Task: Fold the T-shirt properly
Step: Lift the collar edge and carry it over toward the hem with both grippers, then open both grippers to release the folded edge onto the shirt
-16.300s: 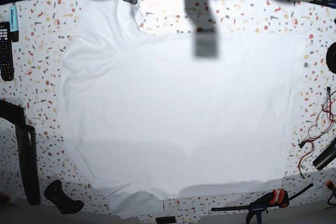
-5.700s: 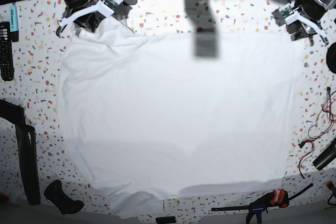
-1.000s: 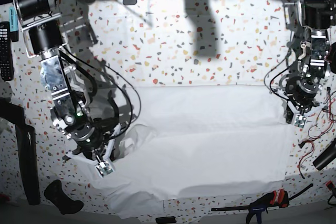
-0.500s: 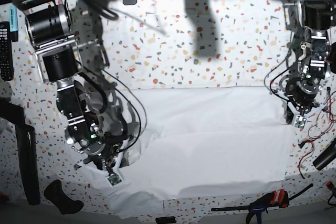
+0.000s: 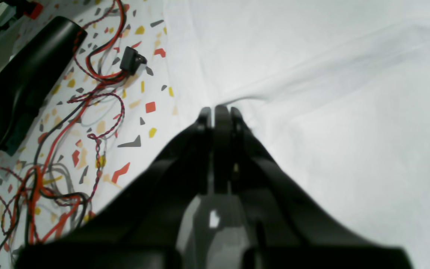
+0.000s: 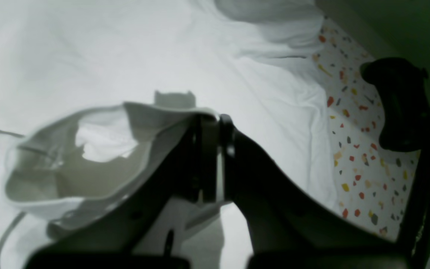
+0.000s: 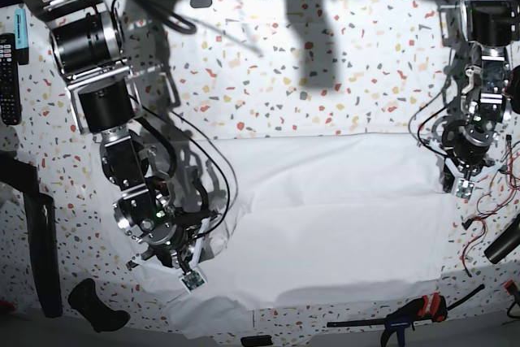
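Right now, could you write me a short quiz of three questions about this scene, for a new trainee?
1. True or false: the T-shirt lies fully spread out in one flat layer.
2. The right claw is: A) open above bare table, B) shut on a lifted edge of the T-shirt, C) shut on a cable.
3. Which loose things lie on the speckled table just beside the left claw?

Key
1. False: its far part is folded over toward the near side.
2. B.
3. Red and black wires, and beyond them a black tool handle; the left claw itself is shut on the shirt's edge.
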Controlling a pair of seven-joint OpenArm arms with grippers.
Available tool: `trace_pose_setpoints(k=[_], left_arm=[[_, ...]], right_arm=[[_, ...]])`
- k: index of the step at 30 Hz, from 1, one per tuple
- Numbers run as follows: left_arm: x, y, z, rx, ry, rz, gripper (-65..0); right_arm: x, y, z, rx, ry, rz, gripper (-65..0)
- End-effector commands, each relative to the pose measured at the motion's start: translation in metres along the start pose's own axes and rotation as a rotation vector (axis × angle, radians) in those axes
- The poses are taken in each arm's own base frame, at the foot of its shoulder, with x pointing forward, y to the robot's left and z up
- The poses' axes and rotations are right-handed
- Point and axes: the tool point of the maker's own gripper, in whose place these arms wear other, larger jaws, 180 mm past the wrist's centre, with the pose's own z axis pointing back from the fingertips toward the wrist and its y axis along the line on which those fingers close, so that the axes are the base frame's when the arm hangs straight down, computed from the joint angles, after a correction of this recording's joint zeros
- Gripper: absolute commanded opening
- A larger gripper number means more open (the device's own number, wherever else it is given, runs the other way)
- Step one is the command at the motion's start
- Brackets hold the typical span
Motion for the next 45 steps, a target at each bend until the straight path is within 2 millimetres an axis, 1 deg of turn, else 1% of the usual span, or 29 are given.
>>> trace_pose_setpoints(k=[1,4,5,10,11,12,23,28,31,33,35,36,38,39,40,42,45], left_arm=[[0.021,0.016,-0.002,0.032,-0.056,-0.008,-65.0],[0.021,0.016,-0.002,0.032,-0.056,-0.008,-65.0],[0.021,0.016,-0.002,0.032,-0.056,-0.008,-65.0],[0.021,0.016,-0.002,0.032,-0.056,-0.008,-65.0],[0.021,0.016,-0.002,0.032,-0.056,-0.008,-65.0],[0.021,0.016,-0.002,0.032,-0.056,-0.008,-65.0],[0.022,0.016,-0.001,0.032,-0.064,-0.008,-65.0],[0.022,0.016,-0.001,0.032,-0.065,-0.008,-65.0],[0.024,0.016,-0.001,0.032,-0.073,-0.009,-65.0],[0.024,0.016,-0.001,0.032,-0.073,-0.009,-65.0],[0.024,0.016,-0.001,0.033,-0.072,-0.009,-65.0],[0.024,0.016,-0.001,0.033,-0.072,-0.009,-63.5],[0.023,0.019,-0.001,0.048,-0.072,-0.008,-49.8],[0.024,0.022,-0.001,0.067,-0.073,-0.008,-44.6],[0.024,0.026,-0.001,0.09,-0.073,-0.008,-41.1],[0.024,0.036,0.0,0.14,-0.07,-0.008,-38.4],[0.025,0.045,0.001,0.18,-0.072,-0.012,-38.3]], right_arm=[[0.028,-0.018,0.002,-0.041,-0.071,0.003,-65.0],[0.028,-0.018,0.002,-0.041,-0.071,0.004,-65.0],[0.029,-0.019,0.002,-0.042,-0.078,0.007,-62.3],[0.037,-0.022,0.003,-0.068,-0.121,0.069,-35.0],[0.037,-0.022,0.003,-0.069,-0.122,0.074,-30.8],[0.037,-0.023,0.003,-0.069,-0.121,0.074,-28.1],[0.037,-0.022,0.003,-0.067,-0.123,0.069,-27.5],[0.04,-0.018,0.004,-0.031,-0.146,-0.024,-27.5],[0.039,-0.019,0.004,-0.03,-0.146,-0.029,-27.5],[0.037,-0.018,0.004,-0.03,-0.131,-0.029,-27.5],[0.03,-0.018,0.003,-0.029,-0.09,-0.03,-27.5],[0.027,-0.018,0.003,-0.029,-0.075,-0.03,-27.5],[0.023,-0.017,0.002,-0.027,-0.061,-0.031,-27.5],[0.022,-0.016,0.002,-0.026,-0.058,-0.031,-27.5],[0.02,-0.015,0.002,-0.024,-0.053,-0.032,-27.5],[0.015,-0.012,0.002,-0.019,-0.04,-0.034,-27.5],[0.007,-0.007,0.002,-0.002,-0.021,-0.06,-27.5]])
